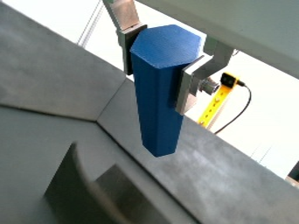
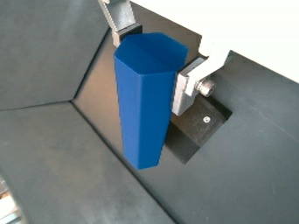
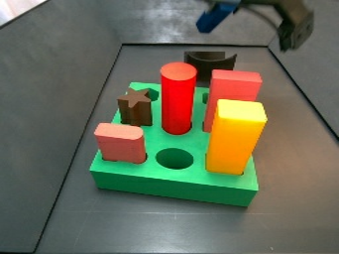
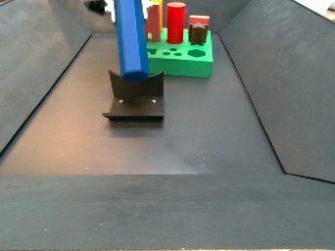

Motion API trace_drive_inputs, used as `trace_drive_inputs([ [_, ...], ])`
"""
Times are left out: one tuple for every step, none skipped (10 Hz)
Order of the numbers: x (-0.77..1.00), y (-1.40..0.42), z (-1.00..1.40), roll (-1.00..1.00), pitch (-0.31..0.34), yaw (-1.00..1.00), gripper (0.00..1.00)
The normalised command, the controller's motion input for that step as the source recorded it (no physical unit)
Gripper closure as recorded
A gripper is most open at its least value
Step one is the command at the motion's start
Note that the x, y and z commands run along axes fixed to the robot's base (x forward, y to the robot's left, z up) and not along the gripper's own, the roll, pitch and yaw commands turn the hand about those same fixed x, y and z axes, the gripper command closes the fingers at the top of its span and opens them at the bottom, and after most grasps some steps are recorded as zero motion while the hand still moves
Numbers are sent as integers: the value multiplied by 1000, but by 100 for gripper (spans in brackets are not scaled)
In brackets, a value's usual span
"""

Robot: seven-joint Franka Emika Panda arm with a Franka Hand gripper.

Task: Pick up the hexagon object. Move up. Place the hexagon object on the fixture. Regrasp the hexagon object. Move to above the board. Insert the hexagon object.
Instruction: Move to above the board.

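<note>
My gripper [image 1: 162, 68] is shut on the hexagon object [image 1: 159, 92], a long dark blue prism bar. The silver fingers [image 1: 194, 80] clamp its upper end from two sides, as both wrist views show [image 2: 146, 96]. In a side view the bar [image 4: 128, 39] hangs roughly upright with its lower end just over the black fixture [image 4: 135, 95]. The fixture's base plate shows under the bar [image 2: 201, 129]. In a side view the gripper [image 3: 284, 20] and the bar [image 3: 216, 16] are above the fixture [image 3: 205, 61], behind the green board [image 3: 146, 179].
The board [image 4: 183, 63] holds a red cylinder [image 3: 176, 97], a brown star block [image 3: 135, 104], a yellow block [image 3: 235, 134] and two red blocks [image 3: 233, 91]. A round hole [image 3: 172, 158] is open at its front. Dark sloping walls enclose the floor.
</note>
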Motion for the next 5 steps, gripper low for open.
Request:
trace_drive_inputs([
  [44,-14,1000,-7,62,145,100],
  [43,-18,1000,-9,48,129,100],
  [44,-21,1000,-16,40,113,100],
  [46,-22,1000,-24,38,96,100],
  [44,-25,987,-24,42,80,100],
])
